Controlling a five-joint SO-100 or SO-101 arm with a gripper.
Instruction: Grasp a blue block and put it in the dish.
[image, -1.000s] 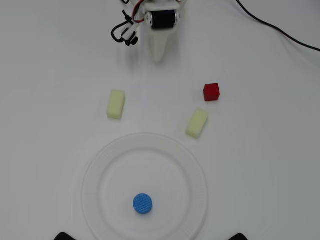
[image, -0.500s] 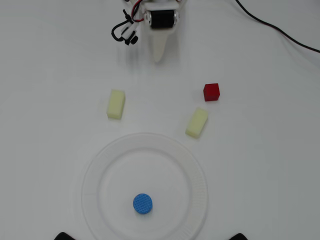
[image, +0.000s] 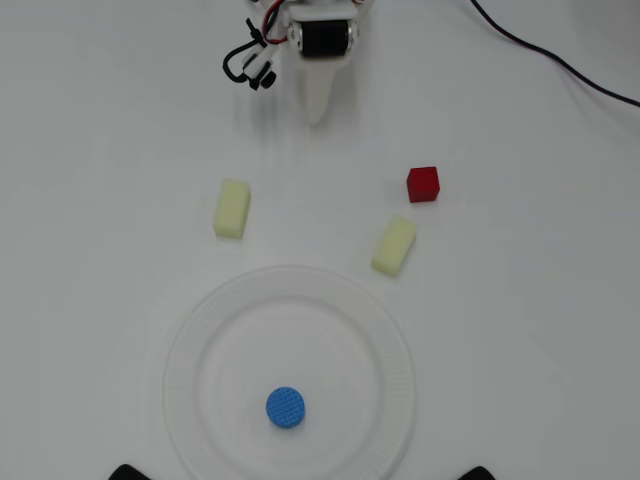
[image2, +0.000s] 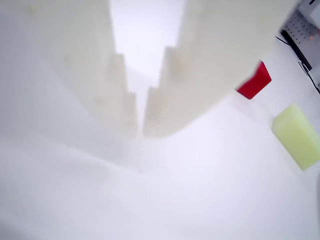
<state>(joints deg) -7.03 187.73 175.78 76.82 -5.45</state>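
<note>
On the table, overhead view: every item rests on a plain white surface (image: 520, 330).
Blue block: the blue block (image: 286, 407) lies flat inside the dish (image: 190, 350), in the near half of its floor, slightly left of center, clear of the rim.
Dish: the dish sits at the near edge of the overhead view.
Gripper: the gripper (image: 318, 112) is at the far edge, well apart from the dish; in the wrist view its fingers (image2: 165, 100) stand nearly together with only a thin slit between them, clenched on nothing.
Red cube: the red cube (image: 423, 184) sits far right.
Yellow blocks: one yellow block (image: 232, 208) lies left beyond the dish, another yellow block (image: 394, 245) lies right, just near of the red cube.
Cable: a black cable (image: 560, 62) crosses the far right corner.
</note>
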